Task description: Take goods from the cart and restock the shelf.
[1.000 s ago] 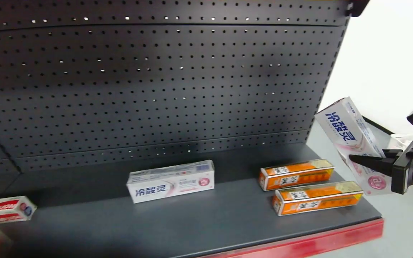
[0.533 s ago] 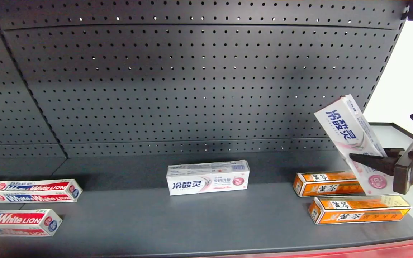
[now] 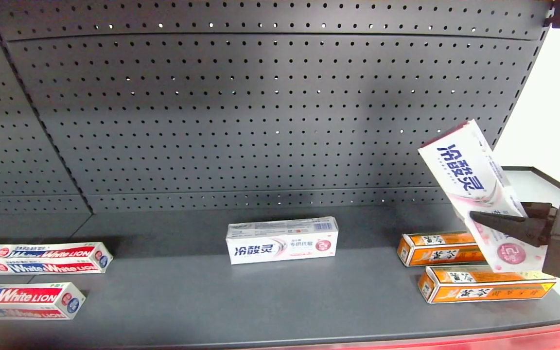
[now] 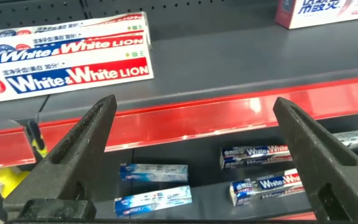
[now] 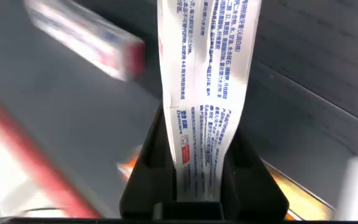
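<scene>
My right gripper (image 3: 498, 221) is shut on a white and pink toothpaste box (image 3: 474, 187), held tilted in the air above the right end of the dark grey shelf (image 3: 260, 296). In the right wrist view the same box (image 5: 207, 81) sticks out from between the fingers (image 5: 151, 162). A matching white and pink box (image 3: 282, 240) lies at the shelf's middle. Two orange boxes (image 3: 484, 284) lie just below the held box. My left gripper (image 4: 197, 155) is open with nothing in it, in front of the shelf's red front edge (image 4: 185, 115).
Red, white and blue toothpaste boxes (image 3: 42, 257) lie at the shelf's left end, also seen as boxes (image 4: 67, 59) in the left wrist view. Several boxes (image 4: 257, 174) sit on a lower shelf. A perforated back panel (image 3: 260, 112) rises behind. Bare shelf lies between the middle box and its neighbours.
The head camera swung left early on, shifting the whole picture. Since then my right gripper has tilted the held box further, its top slightly up and left.
</scene>
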Controlling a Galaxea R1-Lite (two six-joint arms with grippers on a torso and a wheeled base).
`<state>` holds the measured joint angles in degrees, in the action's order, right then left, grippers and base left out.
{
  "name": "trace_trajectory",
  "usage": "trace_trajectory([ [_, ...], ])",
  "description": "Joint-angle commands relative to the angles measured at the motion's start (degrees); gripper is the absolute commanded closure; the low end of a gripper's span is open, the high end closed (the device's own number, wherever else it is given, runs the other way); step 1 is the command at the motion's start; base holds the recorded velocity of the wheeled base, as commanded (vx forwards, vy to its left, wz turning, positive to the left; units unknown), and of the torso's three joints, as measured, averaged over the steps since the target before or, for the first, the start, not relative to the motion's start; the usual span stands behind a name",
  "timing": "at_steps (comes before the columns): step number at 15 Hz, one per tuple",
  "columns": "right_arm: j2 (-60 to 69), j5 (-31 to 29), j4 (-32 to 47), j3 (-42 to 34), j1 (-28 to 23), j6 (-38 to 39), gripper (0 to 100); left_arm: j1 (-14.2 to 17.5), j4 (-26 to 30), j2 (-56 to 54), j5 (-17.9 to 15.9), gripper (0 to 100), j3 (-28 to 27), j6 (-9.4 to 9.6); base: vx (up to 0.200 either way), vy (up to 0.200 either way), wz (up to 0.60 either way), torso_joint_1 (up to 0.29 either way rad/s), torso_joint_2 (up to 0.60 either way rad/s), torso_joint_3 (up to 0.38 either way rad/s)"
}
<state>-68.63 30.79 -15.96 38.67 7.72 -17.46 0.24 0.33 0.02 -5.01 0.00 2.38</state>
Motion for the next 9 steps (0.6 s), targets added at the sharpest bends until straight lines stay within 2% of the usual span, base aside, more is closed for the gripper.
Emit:
trace_trajectory([
  [1, 1.4, 2.17, -0.21, 0.35, 1.95, 2.52, 100, 0.02, 0.02, -0.02, 0.0, 0, 0.0, 0.0, 0.0, 0.0, 0.0, 0.0, 0.0, 0.0],
  [6, 2.72, 0.67, -0.04, 2.2, 5.29, 4.98, 100, 0.02, 0.02, -0.02, 0.0, 0, 0.0, 0.0, 0.0, 0.0, 0.0, 0.0, 0.0, 0.0],
  [9, 3.07, -6.8, 0.49, 2.9, 12.94, 11.39, 100, 0.02, 0.02, -0.02, 0.0, 0, 0.0, 0.0, 0.0, 0.0, 0.0, 0.0, 0.0, 0.0],
])
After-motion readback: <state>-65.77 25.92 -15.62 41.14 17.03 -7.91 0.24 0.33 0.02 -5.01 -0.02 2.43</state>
